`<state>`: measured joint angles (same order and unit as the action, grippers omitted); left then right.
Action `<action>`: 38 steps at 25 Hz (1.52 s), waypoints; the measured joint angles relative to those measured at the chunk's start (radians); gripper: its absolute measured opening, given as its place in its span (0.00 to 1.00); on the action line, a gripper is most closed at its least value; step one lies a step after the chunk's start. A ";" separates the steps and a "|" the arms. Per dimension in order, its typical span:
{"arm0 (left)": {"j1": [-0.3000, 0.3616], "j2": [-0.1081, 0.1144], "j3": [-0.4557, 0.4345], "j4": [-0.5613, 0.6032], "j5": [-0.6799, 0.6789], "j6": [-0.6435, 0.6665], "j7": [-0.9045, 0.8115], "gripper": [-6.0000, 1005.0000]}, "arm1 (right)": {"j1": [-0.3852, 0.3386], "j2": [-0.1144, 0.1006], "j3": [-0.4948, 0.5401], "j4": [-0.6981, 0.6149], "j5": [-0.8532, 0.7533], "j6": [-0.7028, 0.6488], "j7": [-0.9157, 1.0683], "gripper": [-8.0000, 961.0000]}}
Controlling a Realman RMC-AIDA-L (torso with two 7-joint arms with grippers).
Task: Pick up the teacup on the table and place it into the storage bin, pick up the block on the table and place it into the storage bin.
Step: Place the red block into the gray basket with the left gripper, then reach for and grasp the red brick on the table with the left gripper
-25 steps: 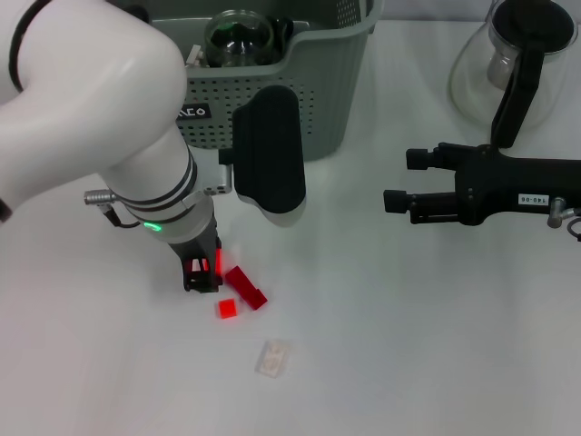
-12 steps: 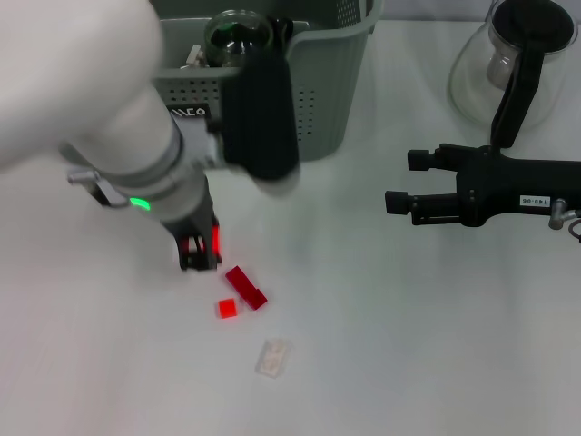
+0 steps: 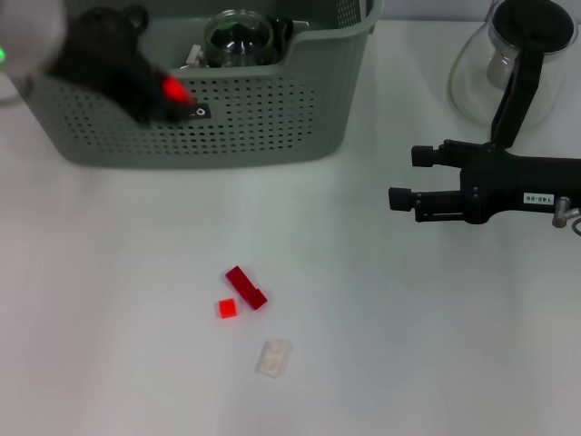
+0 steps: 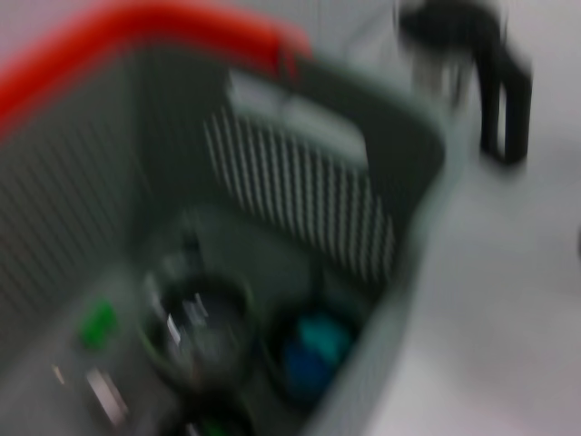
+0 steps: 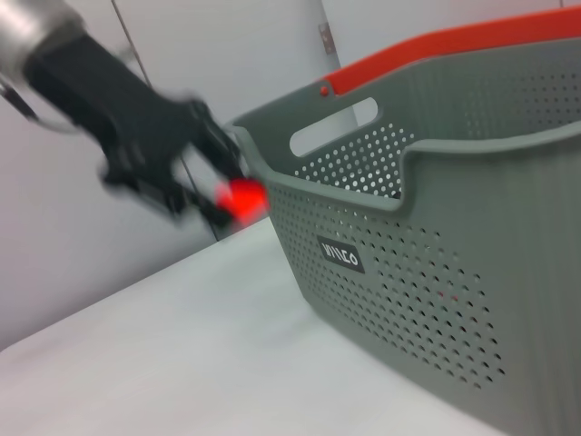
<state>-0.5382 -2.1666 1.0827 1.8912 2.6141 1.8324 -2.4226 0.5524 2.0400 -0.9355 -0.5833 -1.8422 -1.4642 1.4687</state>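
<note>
The grey-green storage bin (image 3: 272, 109) stands at the back of the table. A round glass teacup (image 3: 238, 36) rests inside it. My left gripper (image 3: 168, 91) hovers in motion at the bin's front rim near the black label, shut on a small red block (image 5: 241, 198). The left wrist view looks down into the bin (image 4: 399, 136). On the table in front lie a long red block (image 3: 245, 287), a tiny red block (image 3: 227, 308) and a clear block (image 3: 273, 357). My right gripper (image 3: 408, 177) hangs open and empty at the right.
A clear glass pot (image 3: 508, 64) with a black handle stands at the back right, behind the right arm. Blue-teal and green items (image 4: 313, 350) lie on the bin's floor.
My left arm has risen from the table by the red blocks and swung back and left to the bin's front rim, carrying a red block. The right arm has barely moved.
</note>
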 joint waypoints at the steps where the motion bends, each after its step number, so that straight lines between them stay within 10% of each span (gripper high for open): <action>1: -0.011 0.002 -0.048 0.022 -0.032 0.016 0.001 0.41 | 0.000 0.000 0.001 0.000 -0.001 -0.001 0.000 0.98; 6: -0.118 0.042 -0.328 0.058 -0.152 0.000 0.015 0.41 | 0.000 -0.004 0.001 -0.005 -0.001 -0.007 -0.002 0.98; 13: -0.206 0.134 -0.340 -0.356 -0.146 -0.202 0.011 0.43 | 0.007 -0.004 -0.002 -0.003 -0.002 -0.009 -0.013 0.98; 19: -0.213 0.160 -0.307 -0.584 -0.127 -0.322 0.060 0.50 | 0.002 -0.004 -0.001 -0.002 -0.002 -0.009 -0.011 0.98; 27: -0.174 0.136 -0.310 -0.423 -0.206 -0.209 0.114 0.81 | 0.002 -0.005 0.001 0.001 -0.002 -0.013 -0.006 0.98; 33: -0.110 0.054 -0.263 -0.225 -0.358 0.111 0.270 0.90 | 0.002 -0.004 0.001 0.001 -0.002 -0.012 -0.004 0.98; 38: -0.006 0.000 -0.018 -0.110 -0.295 0.167 0.270 0.92 | 0.001 -0.005 0.003 0.001 -0.001 -0.008 0.000 0.98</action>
<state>-0.5444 -2.1664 1.0644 1.7813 2.3188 1.9990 -2.1522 0.5530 2.0355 -0.9327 -0.5825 -1.8436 -1.4719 1.4689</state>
